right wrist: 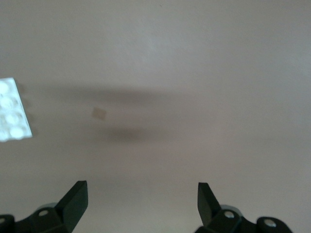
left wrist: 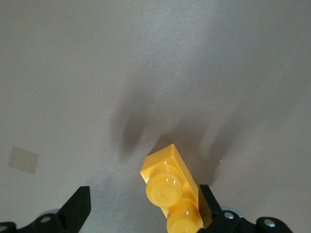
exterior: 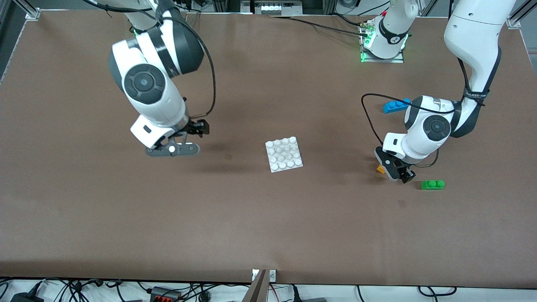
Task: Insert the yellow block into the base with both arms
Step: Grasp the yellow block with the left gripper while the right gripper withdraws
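The yellow block (exterior: 381, 169) lies studs-up on the table toward the left arm's end, mostly hidden under the left hand in the front view. My left gripper (exterior: 395, 171) is down around it and open. In the left wrist view the yellow block (left wrist: 171, 187) rests against one finger (left wrist: 206, 196), with a wide gap to the other finger; the left gripper (left wrist: 143, 194) has no grip on it. The white studded base (exterior: 284, 154) lies flat at the table's middle. My right gripper (exterior: 201, 127) hangs open and empty above bare table beside the base (right wrist: 12, 109), toward the right arm's end.
A green two-stud brick (exterior: 432, 184) lies just nearer the front camera than the left hand. A blue brick (exterior: 395, 105) lies farther from the camera, beside the left arm's wrist. A small pale patch (right wrist: 99, 112) marks the table near the base.
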